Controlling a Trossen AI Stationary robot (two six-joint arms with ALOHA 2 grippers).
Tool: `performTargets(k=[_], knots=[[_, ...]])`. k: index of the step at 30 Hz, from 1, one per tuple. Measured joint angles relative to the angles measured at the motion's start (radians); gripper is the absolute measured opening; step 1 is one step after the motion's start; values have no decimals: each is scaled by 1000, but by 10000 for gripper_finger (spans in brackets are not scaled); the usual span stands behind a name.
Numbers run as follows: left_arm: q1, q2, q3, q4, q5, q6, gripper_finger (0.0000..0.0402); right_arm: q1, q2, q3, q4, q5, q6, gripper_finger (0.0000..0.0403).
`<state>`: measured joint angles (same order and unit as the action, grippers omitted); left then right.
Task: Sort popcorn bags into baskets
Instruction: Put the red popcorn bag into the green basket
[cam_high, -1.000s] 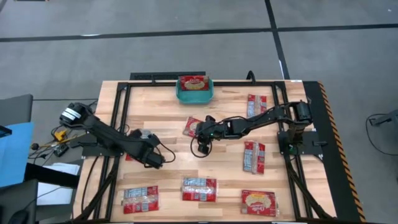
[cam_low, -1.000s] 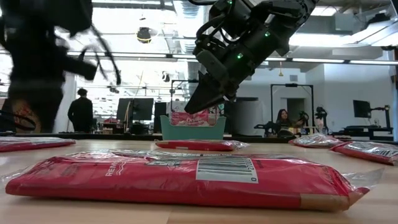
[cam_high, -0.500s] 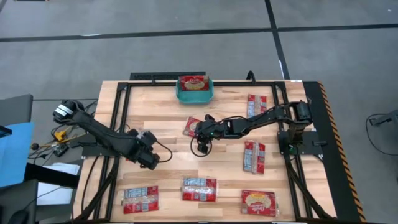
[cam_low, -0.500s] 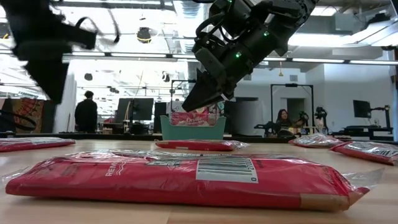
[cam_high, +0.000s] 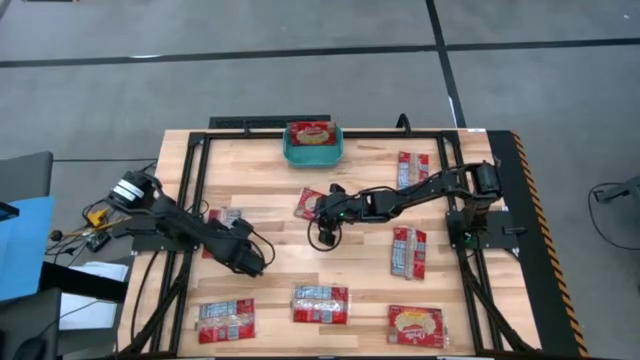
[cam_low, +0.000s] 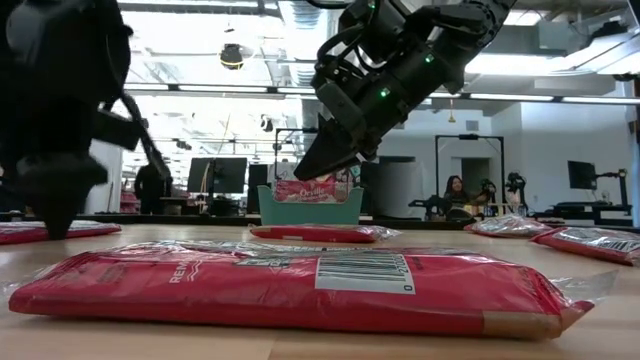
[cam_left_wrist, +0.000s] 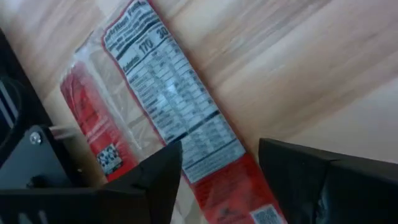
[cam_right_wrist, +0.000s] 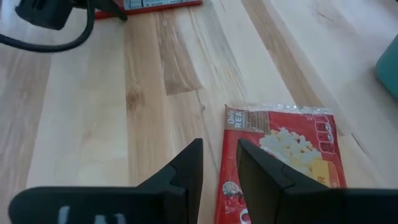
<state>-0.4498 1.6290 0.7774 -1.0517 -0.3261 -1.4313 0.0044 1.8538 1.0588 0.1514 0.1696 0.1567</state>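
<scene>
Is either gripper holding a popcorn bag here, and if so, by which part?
Nothing is held. The left gripper stands open over a bag lying on the table. The right gripper hangs empty, slightly parted, above another bag.

Even overhead light, soft shadows on table (cam_high: 270, 180). Low view backlit by ceiling strip lights (cam_low: 190, 92), arms silhouetted, nearest popcorn bag (cam_low: 290, 288) soft. Left wrist view blurred.
</scene>
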Motion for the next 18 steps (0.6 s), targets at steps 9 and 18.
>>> performTargets(k=[9, 18], knots=[[1, 55, 5, -10, 9, 60, 118, 0, 0, 0, 11, 0, 8, 121], [1, 49, -8, 4, -55, 164, 3, 0, 0, 0, 15, 0, 9, 118]])
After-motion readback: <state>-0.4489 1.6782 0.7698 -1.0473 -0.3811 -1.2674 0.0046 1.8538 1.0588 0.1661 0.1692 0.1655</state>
